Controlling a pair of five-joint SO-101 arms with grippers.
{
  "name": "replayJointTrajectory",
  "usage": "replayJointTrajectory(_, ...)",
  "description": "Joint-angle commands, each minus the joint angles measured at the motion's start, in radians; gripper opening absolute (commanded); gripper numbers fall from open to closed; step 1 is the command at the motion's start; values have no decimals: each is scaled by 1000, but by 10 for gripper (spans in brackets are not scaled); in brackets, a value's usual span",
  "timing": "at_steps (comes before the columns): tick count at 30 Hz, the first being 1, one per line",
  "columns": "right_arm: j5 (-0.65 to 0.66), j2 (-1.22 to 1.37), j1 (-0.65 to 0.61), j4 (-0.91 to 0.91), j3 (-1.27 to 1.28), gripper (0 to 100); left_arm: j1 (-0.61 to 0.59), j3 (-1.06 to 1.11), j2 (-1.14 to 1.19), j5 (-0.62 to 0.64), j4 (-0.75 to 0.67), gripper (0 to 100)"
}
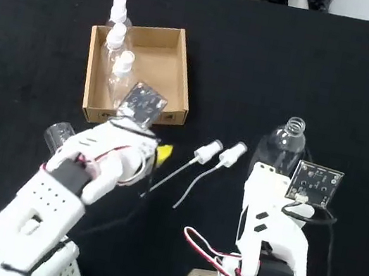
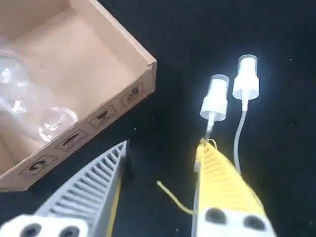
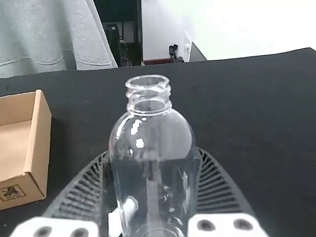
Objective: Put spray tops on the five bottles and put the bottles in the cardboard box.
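Two loose spray tops lay side by side on counter, near cardboard box corner, with plenty of bare room to right. Left pincer was spread, yellow tip at one top's stem. Right pincer pinched open bottle upright, well apart from box. Three capped bottles sat by box's left wall; rearmost poked past back edge, couldn't tell if inside. Another clear bottle was half hidden by left arm.
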Motion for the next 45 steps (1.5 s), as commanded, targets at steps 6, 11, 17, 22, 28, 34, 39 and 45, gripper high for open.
replayJointTrajectory(6, -8, -96, 23, -31, 4, 80, 81, -248, 265, 18, -15, 205)
replayJointTrajectory(11, -11, -96, 23, -31, 5, 80, 105, -340, 404, 18, -15, 205)
replayJointTrajectory(17, -11, -96, 57, -31, 2, 80, 116, -449, 562, 18, -12, 205)
replayJointTrajectory(22, -44, -96, 84, -32, -1, 80, 117, -575, 669, 14, 72, 205)
replayJointTrajectory(28, -44, -96, 84, -34, -1, 80, 154, -803, 795, 12, 278, 205)
replayJointTrajectory(34, -52, -96, 101, -57, 7, 80, 171, -1003, 948, 12, 399, 205)
replayJointTrajectory(39, -52, -96, 103, -58, 7, 80, 168, -1164, 1091, 12, 494, 205)
replayJointTrajectory(45, -52, -96, 104, -58, 7, 80, 182, -1346, 1247, 12, 589, 205)
